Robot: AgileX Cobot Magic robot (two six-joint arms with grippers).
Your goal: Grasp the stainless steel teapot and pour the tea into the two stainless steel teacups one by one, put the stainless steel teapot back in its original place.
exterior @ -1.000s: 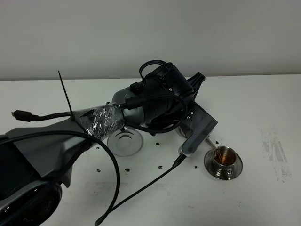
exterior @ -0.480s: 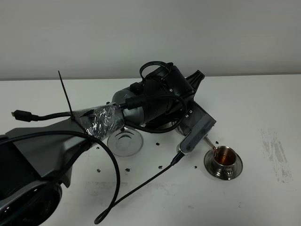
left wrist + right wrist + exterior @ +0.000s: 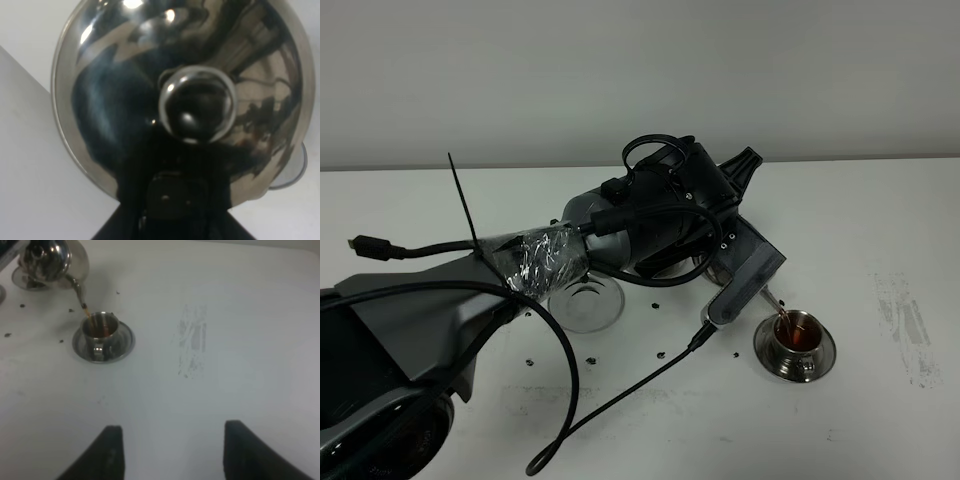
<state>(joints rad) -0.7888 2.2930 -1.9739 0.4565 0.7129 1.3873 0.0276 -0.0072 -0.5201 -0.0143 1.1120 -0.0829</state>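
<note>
The right gripper (image 3: 172,432) hangs high over the matte white table (image 3: 250,315), its two dark fingers set wide apart and gripping nothing. Beyond it lies a grey scuffed smear (image 3: 192,345). To one side of that a small shiny steel cup (image 3: 100,326) stands on its round, rimmed saucer (image 3: 122,342) (the little handle faces this camera). A thin stream of reddish-brown tea (image 3: 86,311) runs into the cup, which already holds some. Dark specks (image 3: 62,341) dot the table around it.

The stream comes from the thin curved spout (image 3: 77,290) of the teapot (image 3: 50,260), a polished steel pot tipped forward in the air just above and beside the cup. Its domed mirror-bright lid (image 3: 115,100) carries a round knob (image 3: 197,105).

The left gripper (image 3: 172,195) is clamped tight on the teapot, probably at the handle, though its own dark body hides the contact.

In the high view a black cable (image 3: 620,400) trails over the table, and a bare round steel dish (image 3: 582,308) sits well apart from the cup, partly under the left arm (image 3: 650,220).
</note>
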